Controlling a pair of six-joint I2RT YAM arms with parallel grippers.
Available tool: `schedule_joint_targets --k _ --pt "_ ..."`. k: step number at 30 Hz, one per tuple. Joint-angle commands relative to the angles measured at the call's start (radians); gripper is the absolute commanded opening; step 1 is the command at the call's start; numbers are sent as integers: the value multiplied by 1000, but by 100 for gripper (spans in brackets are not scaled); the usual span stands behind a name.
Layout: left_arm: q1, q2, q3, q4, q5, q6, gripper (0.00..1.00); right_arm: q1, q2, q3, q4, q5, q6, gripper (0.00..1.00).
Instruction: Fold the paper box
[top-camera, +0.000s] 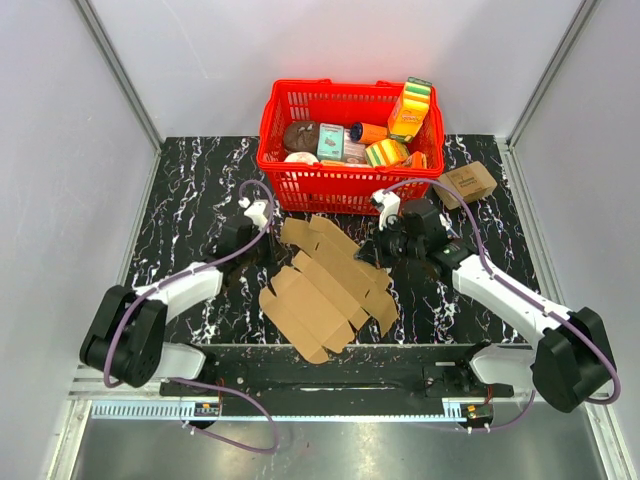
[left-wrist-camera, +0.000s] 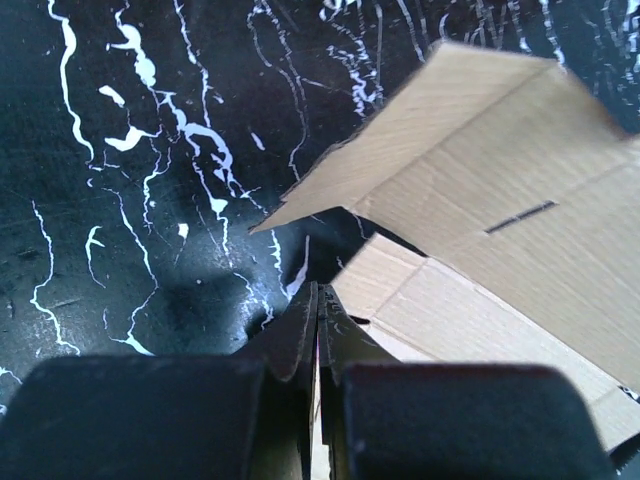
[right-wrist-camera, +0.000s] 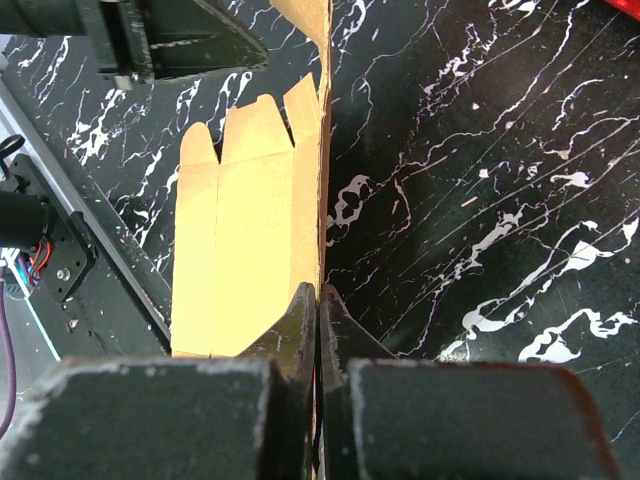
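The paper box (top-camera: 320, 295) is a flat brown die-cut sheet with many flaps, lying mid-table on the black marble top. My left gripper (top-camera: 272, 243) is at its far-left flap. In the left wrist view the left gripper (left-wrist-camera: 320, 292) is shut, with a thin sliver of cardboard between the fingers; the raised flap (left-wrist-camera: 500, 200) spreads to the right. My right gripper (top-camera: 383, 252) is at the sheet's far-right edge. In the right wrist view the right gripper (right-wrist-camera: 319, 292) is shut on the cardboard edge, which runs straight into its jaws, and the panel (right-wrist-camera: 245, 230) lies left of it.
A red basket (top-camera: 300, 185) full of groceries stands just behind the sheet. A small brown printed carton (top-camera: 467, 183) sits at the back right. The left arm (right-wrist-camera: 170, 40) shows at the top of the right wrist view. A metal rail (top-camera: 330, 385) runs along the near edge.
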Motion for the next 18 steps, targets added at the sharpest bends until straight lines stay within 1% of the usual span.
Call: schedule_joint_targets --k 1,8,18 --pt "7 60 63 37 -50 -13 0 15 -50 -5 72 -30 12 0" --pt "7 117 71 91 -55 -53 0 16 -37 -3 68 -50 10 0" --pt "7 155 68 152 67 -59 0 21 -27 1 62 -34 12 0"
